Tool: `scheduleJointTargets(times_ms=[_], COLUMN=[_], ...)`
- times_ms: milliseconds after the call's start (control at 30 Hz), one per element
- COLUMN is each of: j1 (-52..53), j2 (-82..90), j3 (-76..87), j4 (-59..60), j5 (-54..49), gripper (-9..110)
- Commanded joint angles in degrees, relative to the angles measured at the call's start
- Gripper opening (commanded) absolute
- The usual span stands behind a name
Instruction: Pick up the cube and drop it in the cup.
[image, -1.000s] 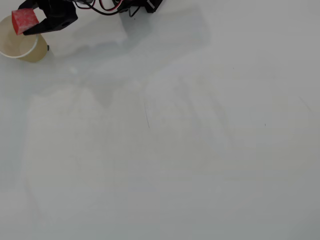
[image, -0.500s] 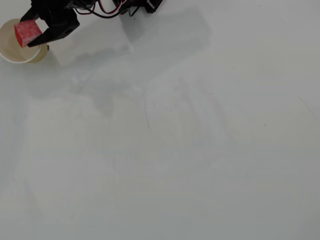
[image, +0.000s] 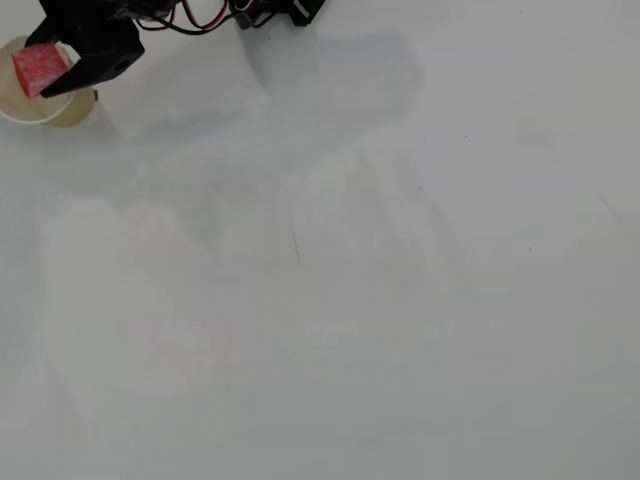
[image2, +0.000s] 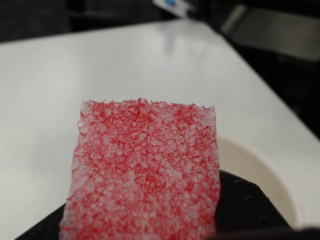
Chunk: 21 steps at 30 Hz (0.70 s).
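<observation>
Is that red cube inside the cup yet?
No. The cube sits clamped in the gripper above the cup.

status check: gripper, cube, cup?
Gripper shut on cube, fingers clamped. Cube held above cup mouth, not released. Nothing in the way.

cube (image: 38, 70): red, whitish speckled foam faces (fills my wrist view), held over the cup's mouth | cup (image: 50, 110): cream-white, tan wall, upright, overhead view's top-left corner

Overhead view straight down on table (image: 380, 300), wrist view close, both sharing the cup (image: 30, 105).
</observation>
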Motion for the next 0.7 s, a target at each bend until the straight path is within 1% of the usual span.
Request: scheduleJointTargets(times_ms=[0, 233, 667], j1=[-0.6, -1.3, -1.9], j2=[-0.2, -3.0, -5.3], j3=[-9.4, -13.4, -15.6], j4=[-0.6, -1.6, -2.1], j5=[-0.1, -0.1, 0.0], gripper=[0, 0, 0])
